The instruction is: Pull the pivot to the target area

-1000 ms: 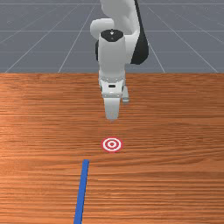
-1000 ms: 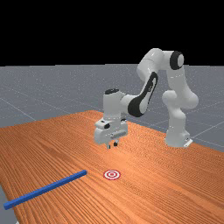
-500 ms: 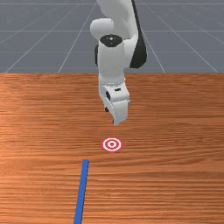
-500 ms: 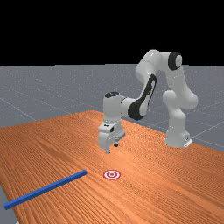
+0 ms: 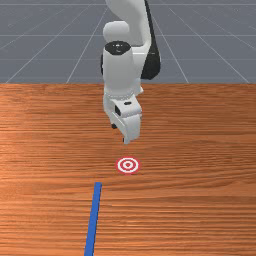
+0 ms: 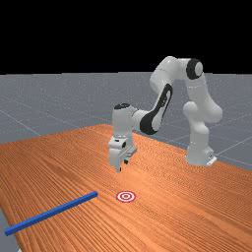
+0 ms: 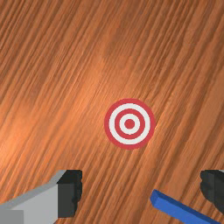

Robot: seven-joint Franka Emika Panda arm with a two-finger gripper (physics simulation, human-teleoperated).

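Though lower than the wide-open, empty pincer (image 6: 122, 166), the blue bar (image 6: 51, 212) apart, toward the front view's left.

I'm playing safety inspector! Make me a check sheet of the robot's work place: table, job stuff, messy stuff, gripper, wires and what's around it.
Surface: orange-brown wood table, streaky grain.
Job's things: blue stick lying on the table; round red-and-white target flat on it. They don't touch; the stick is on the front view's left of the target.
Clutter: nothing seen.
Gripper: the gripper is open, above the table, holding nothing.
Cables: nothing seen.
Surroundings: grey floor with pale lines; black beyond it in the far view.
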